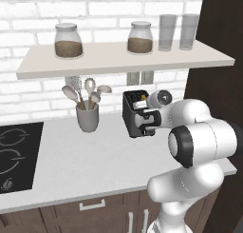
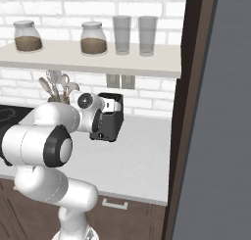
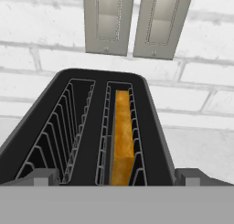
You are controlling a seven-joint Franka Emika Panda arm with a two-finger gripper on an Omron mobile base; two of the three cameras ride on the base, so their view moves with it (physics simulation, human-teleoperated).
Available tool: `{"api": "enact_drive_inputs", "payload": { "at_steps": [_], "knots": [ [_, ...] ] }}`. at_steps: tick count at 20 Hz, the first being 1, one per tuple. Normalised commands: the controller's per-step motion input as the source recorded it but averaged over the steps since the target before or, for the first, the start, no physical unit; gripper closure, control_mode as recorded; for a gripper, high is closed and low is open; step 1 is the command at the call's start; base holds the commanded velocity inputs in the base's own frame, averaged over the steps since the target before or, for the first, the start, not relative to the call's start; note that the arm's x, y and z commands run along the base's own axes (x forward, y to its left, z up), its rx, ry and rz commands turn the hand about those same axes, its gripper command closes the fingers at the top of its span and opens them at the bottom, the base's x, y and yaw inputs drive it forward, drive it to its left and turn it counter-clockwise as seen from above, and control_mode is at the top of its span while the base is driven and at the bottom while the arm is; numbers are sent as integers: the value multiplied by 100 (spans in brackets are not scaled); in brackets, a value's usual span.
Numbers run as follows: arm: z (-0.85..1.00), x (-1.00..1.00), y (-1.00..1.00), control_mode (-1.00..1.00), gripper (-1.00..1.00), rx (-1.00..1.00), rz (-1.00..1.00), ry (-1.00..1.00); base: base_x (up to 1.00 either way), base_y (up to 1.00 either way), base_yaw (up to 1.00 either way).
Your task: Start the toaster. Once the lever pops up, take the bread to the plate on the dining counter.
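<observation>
White brick backs a pale kitchen worktop (image 1: 85, 165) where I have the arm parked at the toaster (image 1: 134, 114), which stands near the worktop's back wall, right of a utensil cup (image 1: 88, 117) and below a shelf (image 1: 118, 58) of jars and glasses.

From the hand view I am looking down and along the toaster's top toward two wall switch plates (image 3: 137, 22). The bread (image 3: 122, 136) stands on edge in the slot on the right of that view, its golden crust uppermost, sunk just below the slot's rim; the other slot is bare wire. The slice's long edge runs along the slot, away from the hand toward the wall, and the toaster's own long axis lies the same way, its narrow end face turned to the gripper (image 1: 148, 122).

I read the gripper's fingers as spread wide, holding nothing; in the left base view they sit just at the toaster's near end.

My judgement: I am on the first step, starting the toaster. I cannot make out the lever in these pictures; the hand covers the end face where it should be. The next move calls for bringing a fingertip onto that slider tab, not the round knob, and pressing straight down along the end face without shoving the toaster back. Carrying the bread to the plate comes only after the pop-up.
</observation>
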Motion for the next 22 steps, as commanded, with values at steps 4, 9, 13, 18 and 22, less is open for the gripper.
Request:
{"api": "enact_drive_inputs", "payload": {
  "at_steps": [4,9,13,18,22],
  "knots": [
    [0,0,0,-100,-100,0,0,0,0,0,0],
    [0,0,0,-100,-100,0,0,0,0,0,0],
    [0,0,0,-100,-100,0,0,0,0,0,0],
    [0,0,0,-100,-100,0,0,0,0,0,0],
    [0,0,0,-100,-100,0,0,0,0,0,0]
  ]
}}
